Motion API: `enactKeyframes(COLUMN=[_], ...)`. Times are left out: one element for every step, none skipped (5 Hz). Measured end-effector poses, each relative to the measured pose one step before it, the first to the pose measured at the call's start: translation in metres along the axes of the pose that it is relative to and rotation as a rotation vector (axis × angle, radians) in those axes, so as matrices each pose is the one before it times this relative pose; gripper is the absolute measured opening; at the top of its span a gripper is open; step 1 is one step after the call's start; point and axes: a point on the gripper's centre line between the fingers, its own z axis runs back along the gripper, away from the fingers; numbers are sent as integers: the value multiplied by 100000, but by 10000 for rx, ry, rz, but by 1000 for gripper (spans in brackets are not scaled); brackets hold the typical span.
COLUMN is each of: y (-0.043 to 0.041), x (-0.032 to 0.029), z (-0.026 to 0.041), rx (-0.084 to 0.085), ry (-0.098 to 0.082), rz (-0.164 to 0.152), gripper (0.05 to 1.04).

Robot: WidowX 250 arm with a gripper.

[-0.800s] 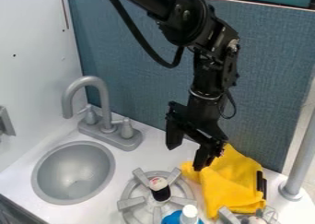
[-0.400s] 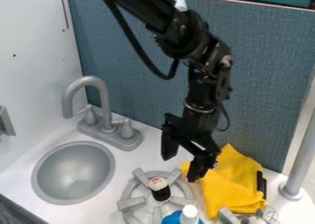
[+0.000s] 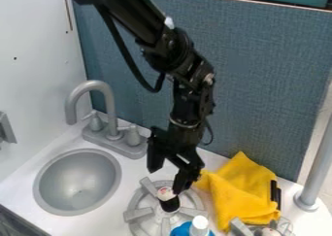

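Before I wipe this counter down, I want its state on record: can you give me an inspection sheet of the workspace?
Surface: white counter with round grey sink; spills: nothing seen.
Things at hand: dark item with pale top upright amid grey burner; yellow cloth rumpled beside the burner.
Clutter: blue bottle with white cap at the near edge; black object by the cloth's right side.
Gripper: black gripper above the burner's far side, jaws apart; held: nothing seen.
Cables: black cable looped beside the arm; snags: nothing seen.
Surroundings: blue-grey partition behind, white wall left, grey pole right.
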Motion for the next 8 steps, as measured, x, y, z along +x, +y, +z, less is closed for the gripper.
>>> enactKeyframes(y=[754, 210, 314, 521, 487, -110, -407, -195], x=[-140, -82, 675, 706, 663, 578, 394, 155], z=[-1426, -2002, -639, -1017, -713, -760, -9, -29], rx=[-184, -412, -54, -200, -118, -135, -302, -122], ry=[140, 379, 46, -90, 146, 135, -199, -110], rz=[166, 120, 73, 167, 72, 62, 231, 253], gripper=[1000, 1000, 1000, 1000, 1000, 973, 882, 645])
